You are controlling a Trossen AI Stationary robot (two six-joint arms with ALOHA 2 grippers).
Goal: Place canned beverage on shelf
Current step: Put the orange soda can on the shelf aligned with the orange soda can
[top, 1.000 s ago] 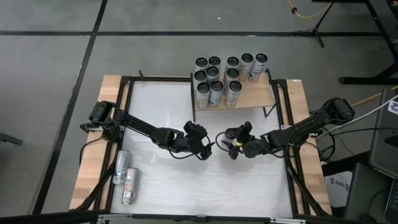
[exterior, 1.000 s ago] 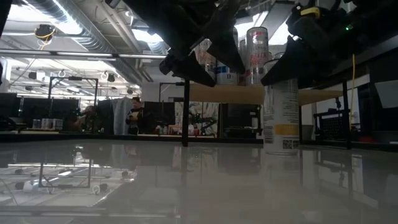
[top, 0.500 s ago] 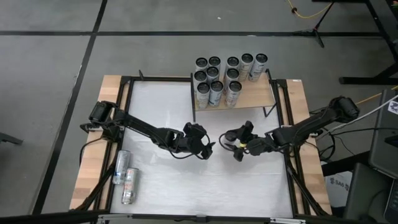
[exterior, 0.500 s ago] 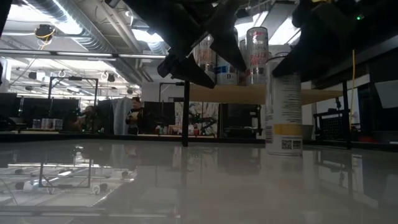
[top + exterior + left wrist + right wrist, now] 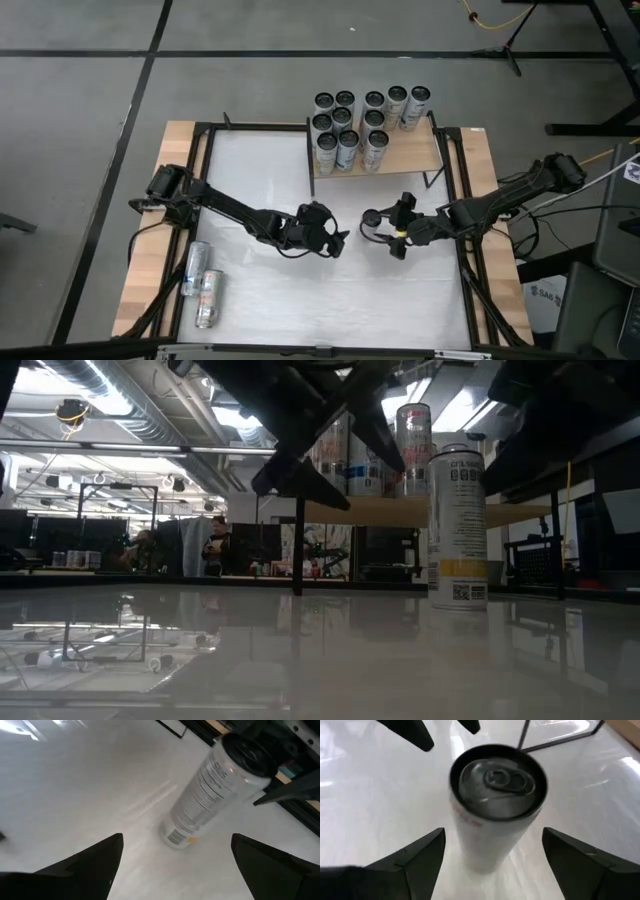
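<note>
A slim silver can (image 5: 371, 217) stands upright on its base on the white tabletop, between my two grippers; it also shows in the low view (image 5: 457, 525). My right gripper (image 5: 492, 862) is open just to the can's right and above it, fingers spread toward the can's top (image 5: 495, 780) without touching. My left gripper (image 5: 175, 870) is open on the can's left, pointing at the can (image 5: 210, 795) from a short way off. The shelf (image 5: 422, 152) stands at the table's far edge with several cans (image 5: 348, 128) upright on it.
Two more cans (image 5: 201, 283) lie on their sides at the table's left edge, beside the wooden strip. The shelf's black posts (image 5: 299, 545) rise behind the standing can. Bare tabletop (image 5: 300, 300) lies toward the near edge.
My right gripper has drawn back from the can toward the table's right edge, so its fingers no longer flank the can's upper part. The can stays upright where it was. My left gripper has rolled about its own axis in place.
</note>
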